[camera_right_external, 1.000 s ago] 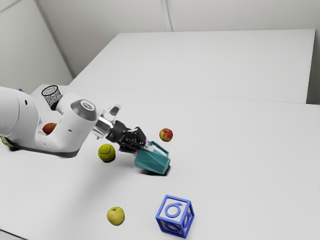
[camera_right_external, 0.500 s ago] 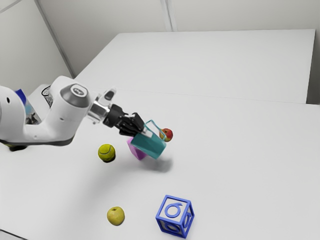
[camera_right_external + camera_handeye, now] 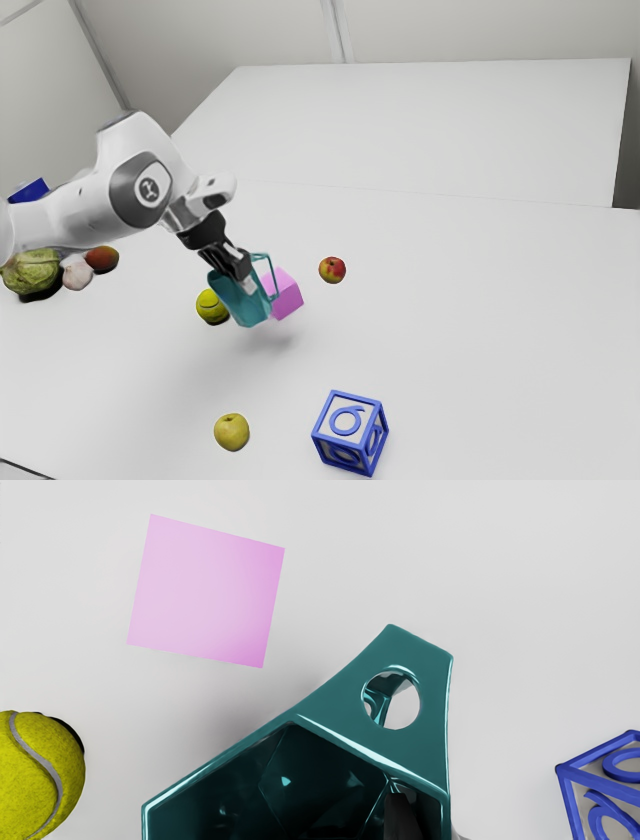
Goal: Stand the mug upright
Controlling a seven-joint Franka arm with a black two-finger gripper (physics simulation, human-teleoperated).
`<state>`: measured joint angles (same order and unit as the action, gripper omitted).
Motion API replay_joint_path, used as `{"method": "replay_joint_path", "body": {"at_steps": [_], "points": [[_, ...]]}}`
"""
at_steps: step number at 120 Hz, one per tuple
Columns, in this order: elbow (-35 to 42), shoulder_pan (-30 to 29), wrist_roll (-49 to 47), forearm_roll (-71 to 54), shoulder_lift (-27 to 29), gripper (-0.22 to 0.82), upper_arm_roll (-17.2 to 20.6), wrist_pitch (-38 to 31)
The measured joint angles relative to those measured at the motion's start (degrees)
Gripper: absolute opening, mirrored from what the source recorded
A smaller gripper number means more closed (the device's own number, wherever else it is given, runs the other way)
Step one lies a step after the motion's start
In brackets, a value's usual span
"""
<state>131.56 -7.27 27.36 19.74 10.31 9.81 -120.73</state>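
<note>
One mug (image 3: 243,306), clamped in end effector (image 3: 243,279), now tilted closer to upright & nearer tennis ball (image 3: 209,306) vs. prev.

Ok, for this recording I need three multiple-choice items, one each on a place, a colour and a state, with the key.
1. In the exterior view, where is the yellow apple from the block with blue edges?
A) To the view's left
B) To the view's right
C) On top of it

2. What colour is the mug?
A) Red
B) White
C) Teal

3. How is the mug?
A) Upright on the table
B) Held tilted, off the table
C) Lying loose on its side

Key:
1: A, the apple lies to the exterior view's left of the block, with bare table between.
2: C, both views show teal walls and handle.
3: B, the gripper is shut on its wall, it leans, and its shadow falls apart from it.
</note>
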Motion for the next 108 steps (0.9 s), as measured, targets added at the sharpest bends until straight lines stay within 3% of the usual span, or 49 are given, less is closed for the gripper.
{"method": "replay_joint_path", "body": {"at_steps": [23, 70, 108], "points": [[1.0, 0.1, -3.0, -8.8, 0.1, -0.18, 2.0, 0.1], [9.2, 0.3, -7.0, -11.5, 1.3, -0.18, 4.8, -14.3], [12.1, 0.2, -8.9, -11.4, 0.2, -0.18, 5.2, -18.4]]}}
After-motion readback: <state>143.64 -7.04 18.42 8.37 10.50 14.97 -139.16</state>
